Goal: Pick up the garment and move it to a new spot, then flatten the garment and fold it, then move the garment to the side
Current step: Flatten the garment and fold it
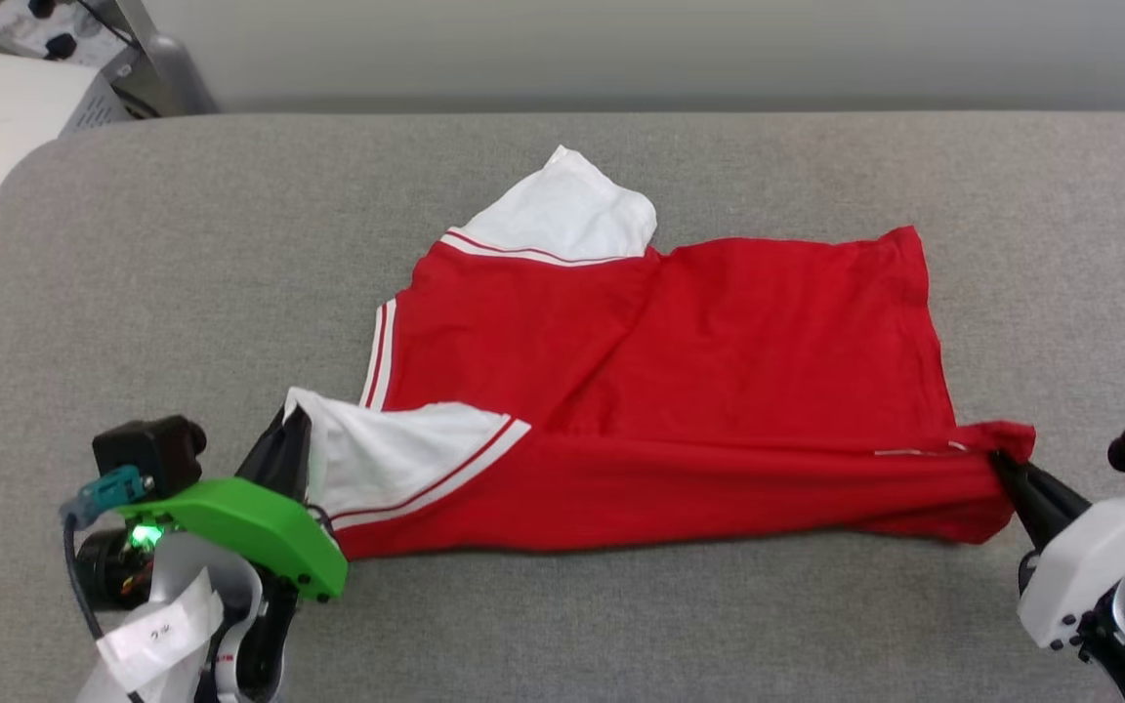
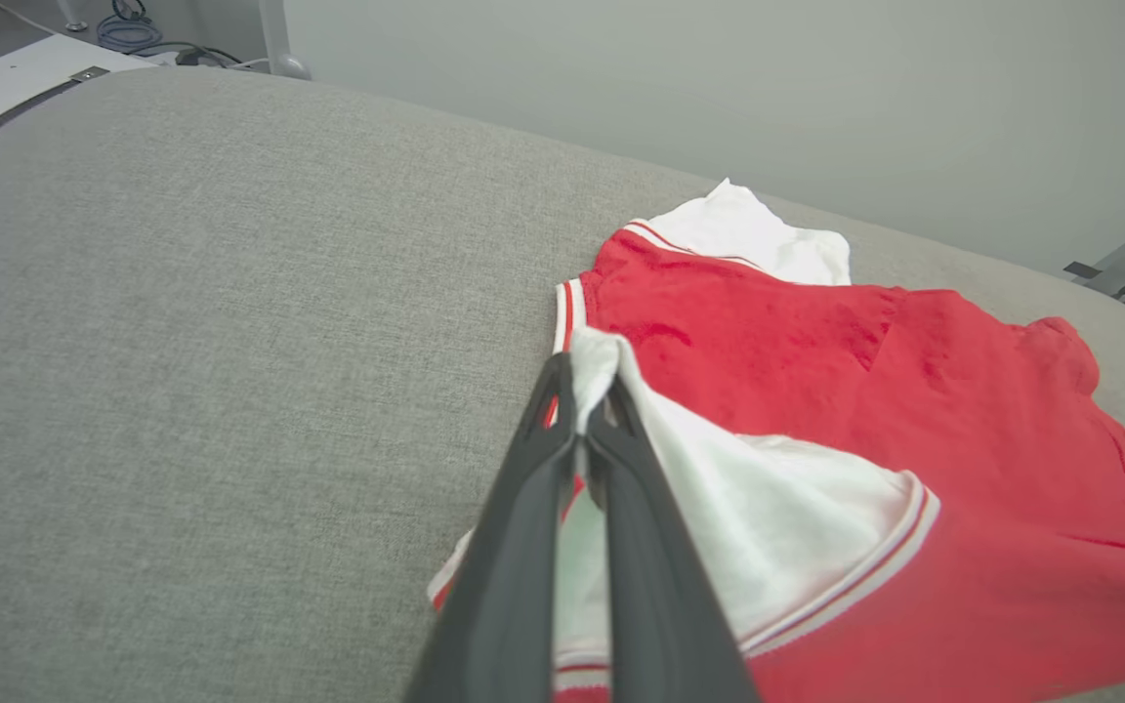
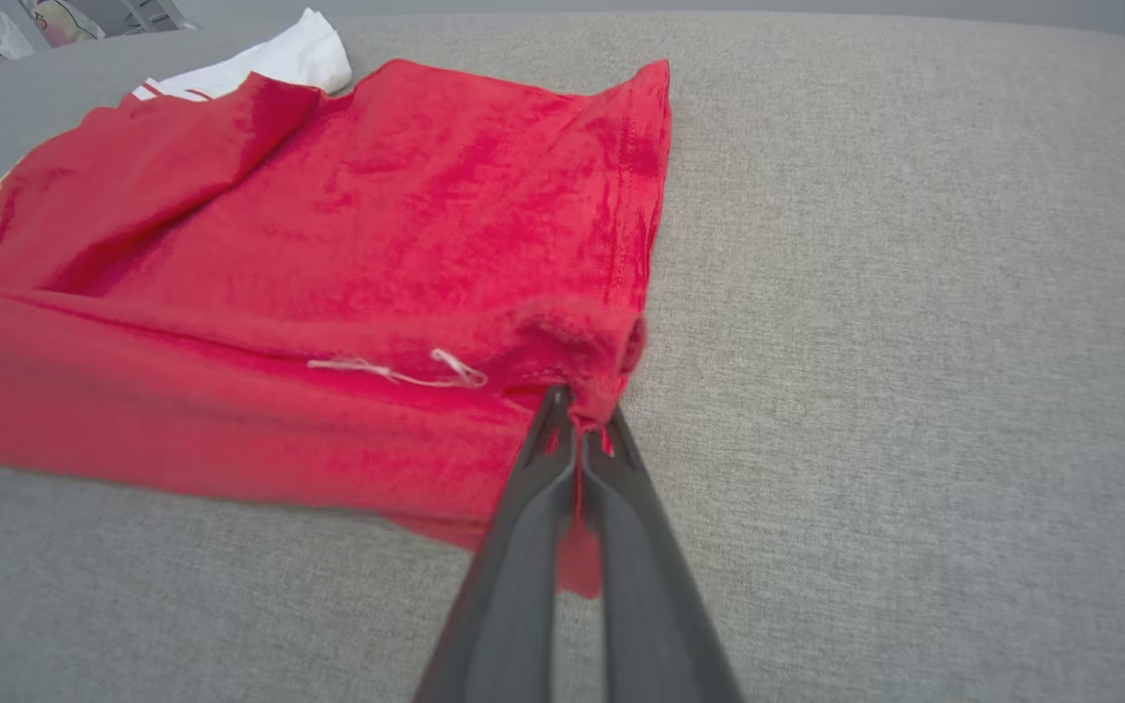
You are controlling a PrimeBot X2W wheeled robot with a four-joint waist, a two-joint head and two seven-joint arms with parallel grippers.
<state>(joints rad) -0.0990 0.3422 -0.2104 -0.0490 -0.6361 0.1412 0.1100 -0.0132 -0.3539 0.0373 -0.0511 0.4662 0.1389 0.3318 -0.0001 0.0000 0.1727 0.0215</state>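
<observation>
Both sets of jaws are pinched right down on cloth. The left gripper (image 2: pixel 577 395) has the tip of the near sleeve (image 2: pixel 768 527), a white one, squeezed between its fingers. The right gripper (image 3: pixel 579 410) is clamped on a bunched red corner at the hem end, with a bit of red fabric poking down between the fingers. The jersey (image 1: pixel 670 371) lies spread across the middle of a grey woven pad (image 1: pixel 182 254), sleeves toward the left gripper and hem toward the right one, so its near edge is pulled out between the two. That near edge looks folded over into a long red band, and a short white thread (image 3: pixel 396 369) sits on it close to the right gripper. The far sleeve (image 1: pixel 562 210), also white, lies flat on the pad, sticking out toward the back. Red-and-white striped trim (image 1: pixel 379 351) runs along the left-hand edge and the sleeve seams. The left arm sits low at the near left with a green cover (image 1: pixel 250 532) on its wrist and a paper tag (image 1: pixel 157 635) hanging off it. The right arm is at the near right in a white shell (image 1: pixel 1090 566). Behind the pad there's a plain pale wall (image 1: pixel 621 49), and off the far left corner a white cabinet (image 1: pixel 6 117) with some cables (image 2: pixel 128 29) nearby.
</observation>
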